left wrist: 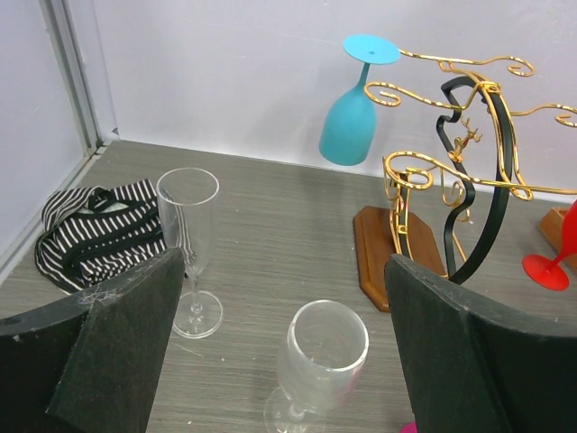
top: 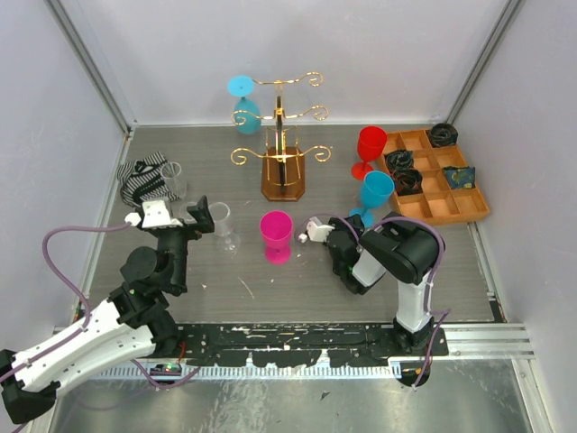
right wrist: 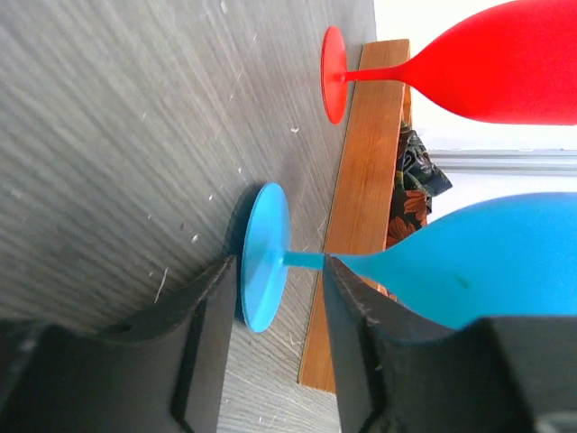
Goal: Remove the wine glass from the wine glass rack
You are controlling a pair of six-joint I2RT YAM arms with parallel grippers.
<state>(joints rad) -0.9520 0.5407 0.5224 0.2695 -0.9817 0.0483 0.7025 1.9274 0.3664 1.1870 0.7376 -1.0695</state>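
Well beyond L hand (left wrist: 282, 298): wine glass (left wrist: 350, 117).

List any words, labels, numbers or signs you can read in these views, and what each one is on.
None: no readable text in any view.
The rack, tray, striped cloth, red glass and pink glass show no lettering.
The dark bundles in the tray show only a printed pattern, no words.

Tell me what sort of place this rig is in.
Likely a lab test cell: plain white walls, a metal mounting rail, and staged props like the wine glass rack and orange tray.
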